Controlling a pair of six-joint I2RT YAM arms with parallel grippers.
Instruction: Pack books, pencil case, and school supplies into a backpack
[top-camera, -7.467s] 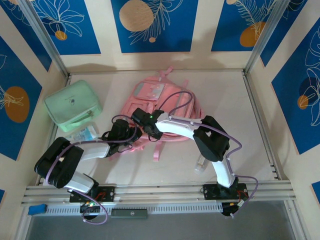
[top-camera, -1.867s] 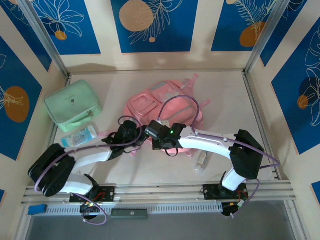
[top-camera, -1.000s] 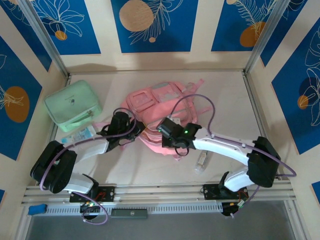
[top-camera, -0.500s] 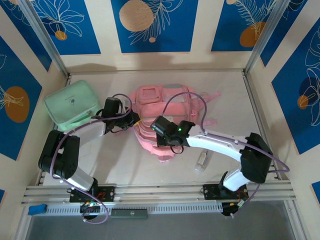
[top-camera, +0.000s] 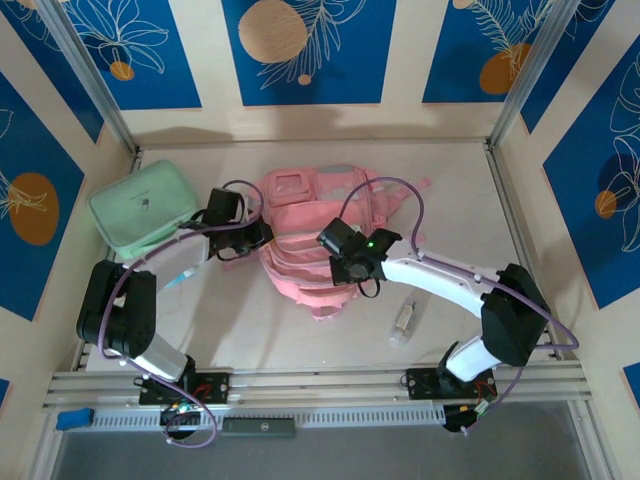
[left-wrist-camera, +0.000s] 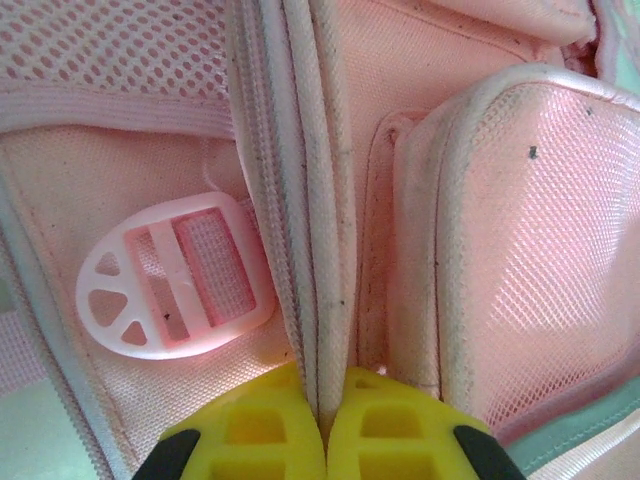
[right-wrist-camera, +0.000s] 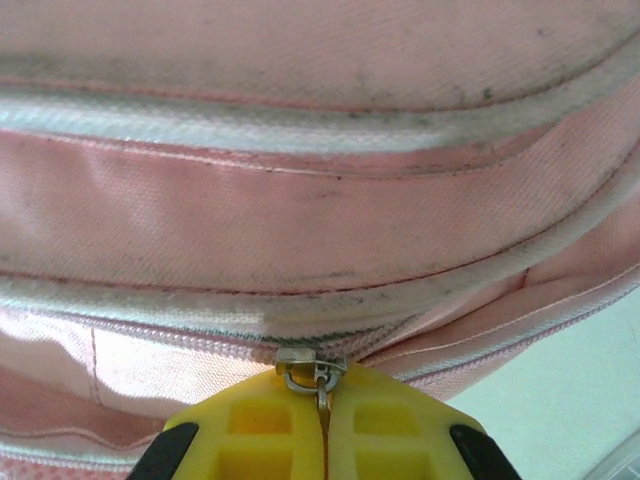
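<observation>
Nearest the arm bases, the bottle (top-camera: 404, 320) lies on its side on the table (top-camera: 470, 200), apart from the backpack and just left of the right arm's elbow. Farther in, the right gripper (top-camera: 348, 268) sits on the near right part of the backpack (top-camera: 310, 230). In its wrist view the right gripper (right-wrist-camera: 325, 420) has its yellow fingers pressed together, pinching the small metal zip pull (right-wrist-camera: 312, 378) at the end of a zip line that runs between rows of grey-soiled piping on the backpack (right-wrist-camera: 320, 210). A strip of pale table (right-wrist-camera: 570, 380) shows at the lower right. A sliver of the light blue packet (top-camera: 178, 278) pokes out beside the left forearm, near the table's left edge. The left gripper (top-camera: 257, 240) reaches in from the left to the backpack's left side. In its wrist view the left gripper (left-wrist-camera: 322, 425) is clenched on a piped seam (left-wrist-camera: 315, 250) of the backpack (left-wrist-camera: 130, 180), with a pink plastic buckle (left-wrist-camera: 175, 285) lying flat just left of the seam and a mesh pocket (left-wrist-camera: 540, 230) to its right. The backpack lies flat mid-table, its straps trailing toward the right. Farther left, the mint-green case (top-camera: 145, 205) sits by the left wall, close to the left wrist.
</observation>
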